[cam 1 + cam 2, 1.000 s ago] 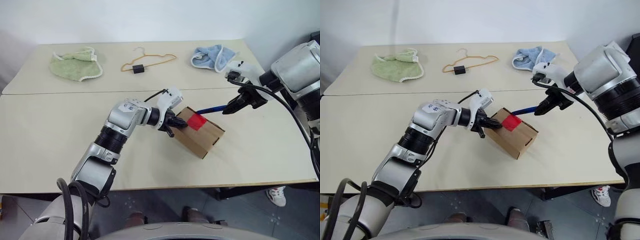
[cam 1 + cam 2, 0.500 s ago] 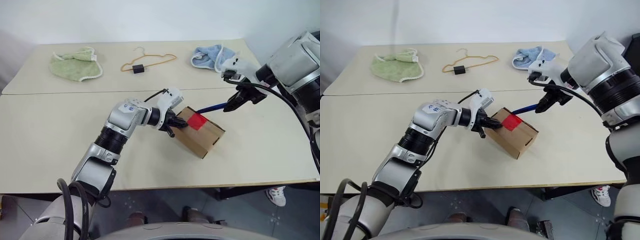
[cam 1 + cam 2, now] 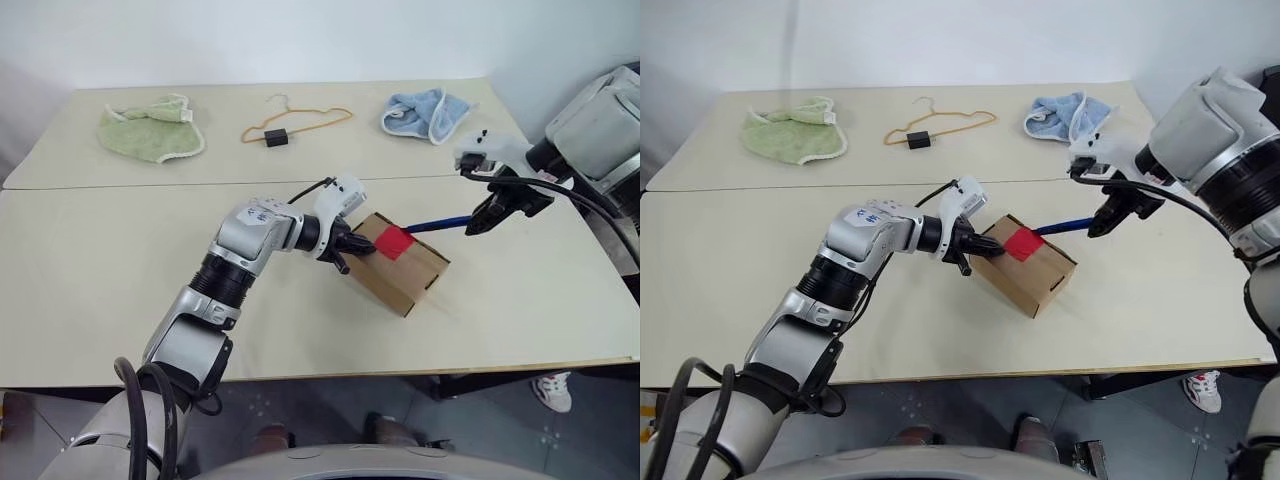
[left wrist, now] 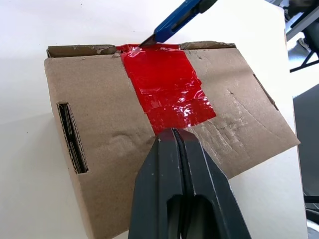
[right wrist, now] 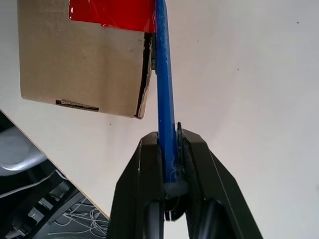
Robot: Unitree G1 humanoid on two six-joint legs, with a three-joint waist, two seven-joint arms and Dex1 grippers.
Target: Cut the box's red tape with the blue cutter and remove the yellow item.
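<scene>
The box lies on the near half of the worktop, a little right of the middle, turned at an angle to the front edge. Its flaps are down, and the red tape crosses the flap seam on the top face. The blue cutter reaches in from the right, and its tip touches the far end of the tape at the box's upper edge. The right end effector pinches the back end of the cutter between its two black fingers. The left end effector has its fingers pressed together, and its tips rest on the box top at the near end of the tape. On the far half of the worktop lie a green cloth, an orange hanger and a blue cloth, well apart from the box.
</scene>
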